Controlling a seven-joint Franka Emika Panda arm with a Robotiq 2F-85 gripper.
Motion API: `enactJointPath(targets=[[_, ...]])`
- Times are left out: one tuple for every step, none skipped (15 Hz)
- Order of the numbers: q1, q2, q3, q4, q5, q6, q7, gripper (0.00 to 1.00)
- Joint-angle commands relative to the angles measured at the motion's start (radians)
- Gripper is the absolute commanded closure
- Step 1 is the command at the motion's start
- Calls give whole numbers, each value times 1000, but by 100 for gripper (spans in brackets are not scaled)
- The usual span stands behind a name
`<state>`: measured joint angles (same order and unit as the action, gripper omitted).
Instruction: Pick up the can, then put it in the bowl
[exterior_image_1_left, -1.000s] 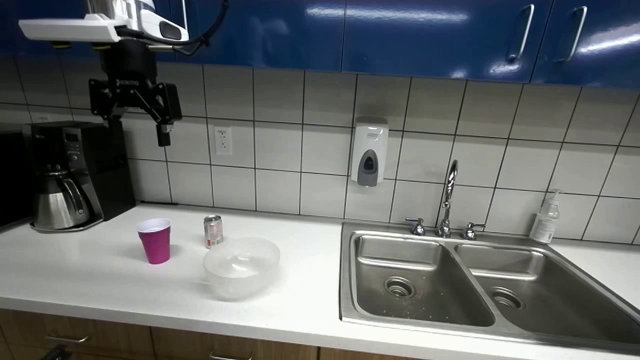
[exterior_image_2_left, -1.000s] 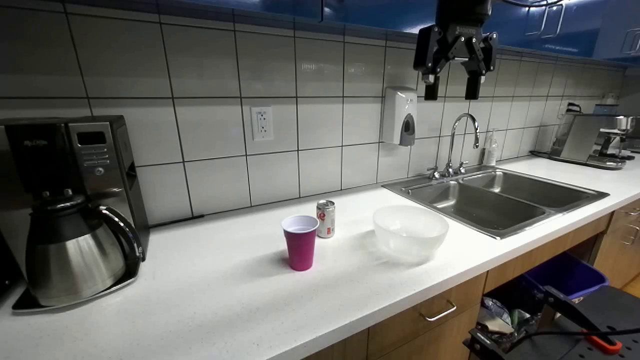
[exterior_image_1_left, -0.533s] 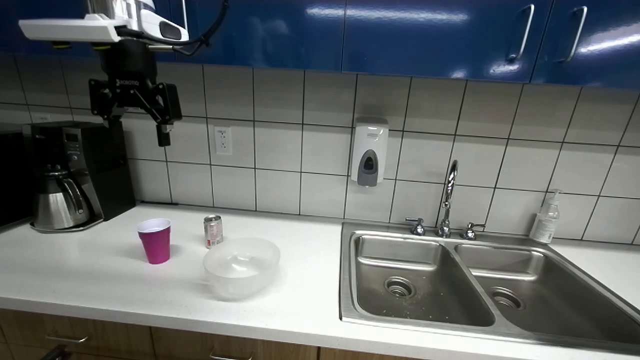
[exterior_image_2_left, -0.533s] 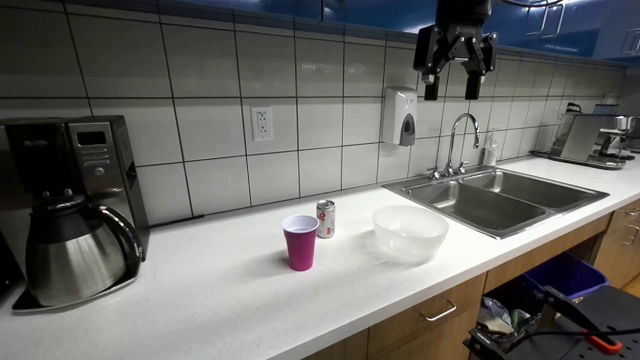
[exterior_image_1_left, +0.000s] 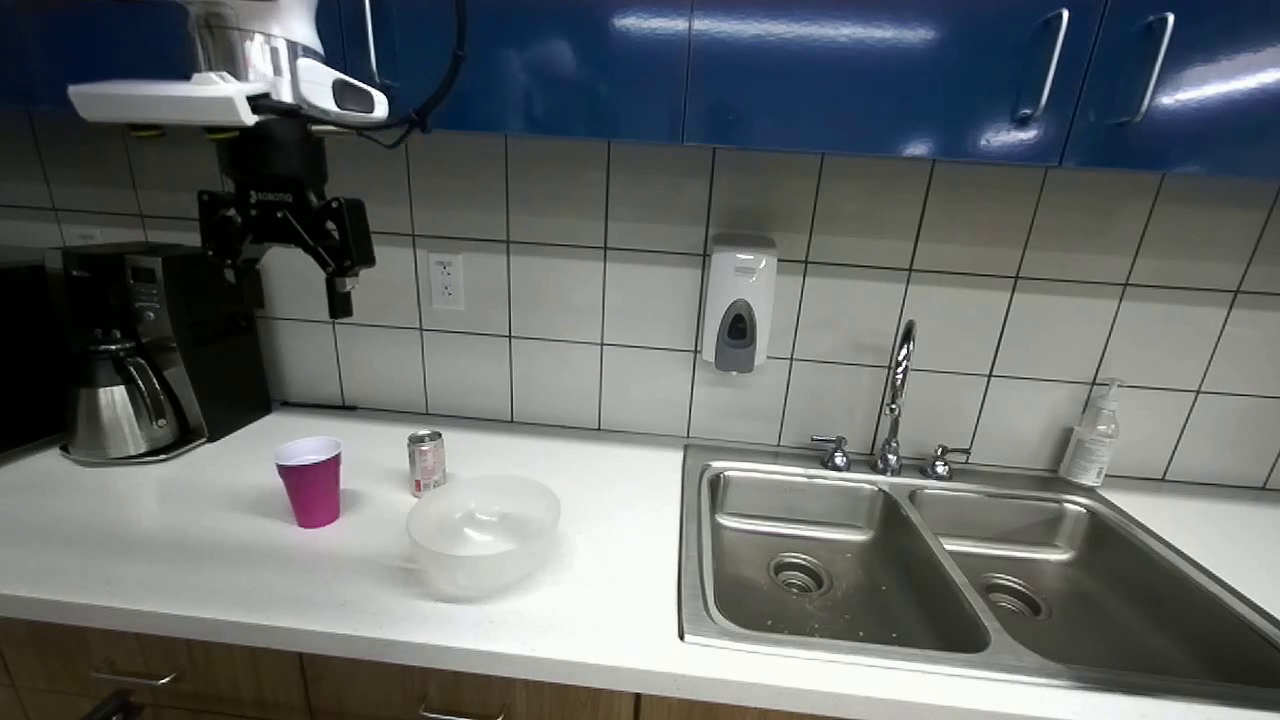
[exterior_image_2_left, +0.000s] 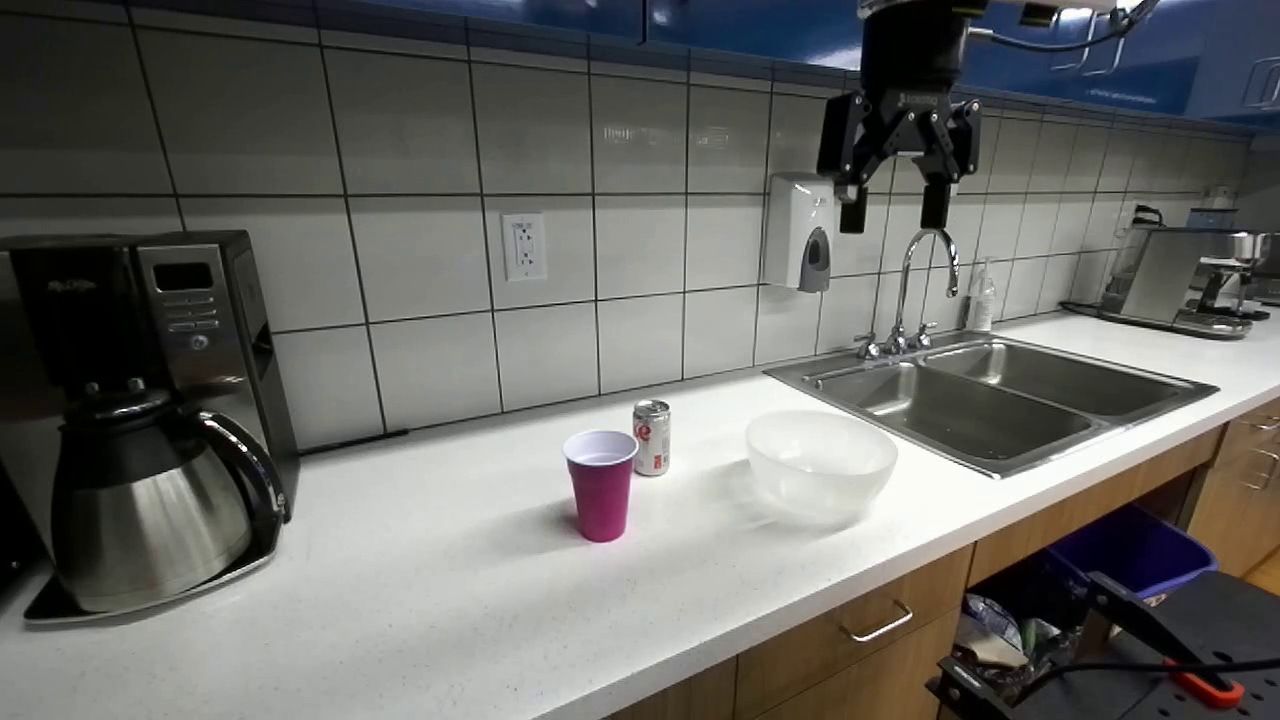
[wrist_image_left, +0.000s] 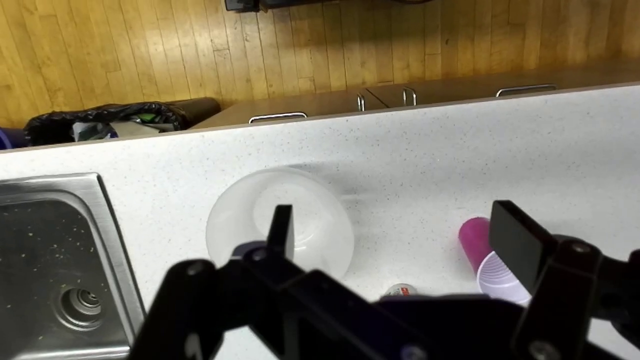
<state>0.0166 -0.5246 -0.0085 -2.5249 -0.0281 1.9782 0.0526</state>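
The silvery can (exterior_image_1_left: 427, 464) stands upright on the counter, close behind the whitish translucent bowl (exterior_image_1_left: 482, 540). Both also show in an exterior view, the can (exterior_image_2_left: 652, 438) behind the pink cup and the bowl (exterior_image_2_left: 820, 465) to its right. My gripper (exterior_image_1_left: 288, 290) hangs high above the counter, open and empty; it is also open in an exterior view (exterior_image_2_left: 894, 214). In the wrist view the bowl (wrist_image_left: 320, 235) lies behind one finger. Only one end of the can (wrist_image_left: 401, 289) shows there; the gripper body hides the rest.
A magenta cup (exterior_image_1_left: 311, 483) stands beside the can. A coffee maker (exterior_image_1_left: 150, 350) is at the far left. The steel sink (exterior_image_1_left: 695, 560) lies right of the bowl. A soap dispenser (exterior_image_1_left: 740, 305) hangs on the wall; blue cabinets (exterior_image_1_left: 560, 70) are overhead.
My gripper has moved down, and slightly right in one exterior view and slightly left in the other. The can, bowl and cup have not moved.
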Motion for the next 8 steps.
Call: enactJointPath(targets=[[-32, 88, 8, 7, -26, 86, 16, 0], [-38, 126, 5, 20, -34, 112, 14, 0], [-46, 162, 2, 34, -40, 133, 18, 0], [-51, 197, -3, 48, -40, 151, 16, 0], [-57, 231, -8, 65, -41, 166, 14, 0], [-62, 267, -13, 84, -37, 193, 15, 0], [-65, 301, -21, 107, -27, 208, 10, 0], [-67, 341, -28, 134, -22, 234, 5, 0]])
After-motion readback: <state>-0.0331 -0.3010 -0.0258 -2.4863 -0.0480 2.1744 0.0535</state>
